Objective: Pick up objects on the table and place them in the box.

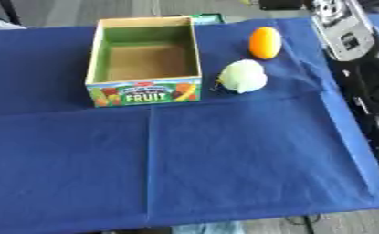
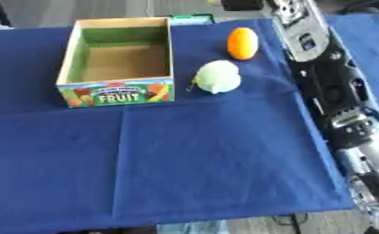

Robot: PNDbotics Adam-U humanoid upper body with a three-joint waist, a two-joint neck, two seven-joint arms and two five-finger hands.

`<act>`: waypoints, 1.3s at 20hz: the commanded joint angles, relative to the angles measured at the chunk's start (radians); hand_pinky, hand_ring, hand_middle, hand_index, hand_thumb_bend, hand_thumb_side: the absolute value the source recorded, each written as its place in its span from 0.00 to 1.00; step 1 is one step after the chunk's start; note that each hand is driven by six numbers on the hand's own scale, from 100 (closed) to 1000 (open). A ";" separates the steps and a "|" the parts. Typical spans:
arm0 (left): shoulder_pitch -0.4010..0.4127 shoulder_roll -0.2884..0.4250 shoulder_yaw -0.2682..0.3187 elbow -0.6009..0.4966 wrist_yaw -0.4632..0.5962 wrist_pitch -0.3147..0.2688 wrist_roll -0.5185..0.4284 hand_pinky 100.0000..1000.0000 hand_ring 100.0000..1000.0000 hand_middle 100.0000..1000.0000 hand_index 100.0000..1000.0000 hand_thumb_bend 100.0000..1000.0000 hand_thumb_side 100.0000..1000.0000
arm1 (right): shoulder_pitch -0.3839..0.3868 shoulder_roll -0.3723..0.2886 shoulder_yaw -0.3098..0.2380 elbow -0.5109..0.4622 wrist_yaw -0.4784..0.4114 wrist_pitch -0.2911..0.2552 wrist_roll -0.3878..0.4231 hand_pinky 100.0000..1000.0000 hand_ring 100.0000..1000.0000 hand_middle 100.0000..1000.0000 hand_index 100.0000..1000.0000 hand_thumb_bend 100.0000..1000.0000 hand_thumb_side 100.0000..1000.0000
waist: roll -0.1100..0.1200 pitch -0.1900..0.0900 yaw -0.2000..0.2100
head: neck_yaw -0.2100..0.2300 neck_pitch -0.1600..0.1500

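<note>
An open cardboard box (image 1: 144,89) with "FRUIT" printed on its front stands at the back left of the blue cloth; I see nothing inside it. Just right of the box's front corner lies a pale green round fruit (image 1: 243,76), close to the box but apart from it. An orange oval fruit (image 1: 265,42) lies farther back and to the right. My right arm (image 2: 328,87), black with silver parts, runs down the right side of the table, right of both fruits and touching neither. Its hand cannot be made out. My left hand does not show.
The blue cloth (image 1: 224,155) covers the table, with a fold line running toward the front. The table's front edge crosses the bottom of the view. A green object (image 1: 208,18) peeks out behind the box.
</note>
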 commanded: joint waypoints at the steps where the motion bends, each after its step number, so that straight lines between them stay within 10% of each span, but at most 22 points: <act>1: -0.009 0.016 -0.004 -0.010 0.006 -0.003 -0.006 0.70 0.42 0.55 0.63 0.00 0.61 | -0.055 0.043 0.007 0.049 0.058 -0.027 0.003 0.61 0.39 0.20 0.33 0.00 0.06 | 0.003 -0.021 0.007 | -0.011 0.005; 16: -0.025 0.009 -0.017 -0.004 0.013 -0.006 -0.021 0.70 0.42 0.55 0.63 0.00 0.61 | -0.080 0.257 -0.019 0.295 0.308 -0.071 -0.026 0.65 0.46 0.32 0.45 0.00 0.11 | 0.019 -0.013 0.058 | -0.047 0.005; 26: -0.029 0.006 -0.019 -0.002 0.016 -0.007 -0.026 0.70 0.43 0.55 0.63 0.00 0.61 | -0.047 0.312 -0.006 0.341 0.475 -0.110 -0.055 0.69 0.60 0.56 0.65 0.35 0.38 | 0.023 -0.007 0.067 | -0.059 0.005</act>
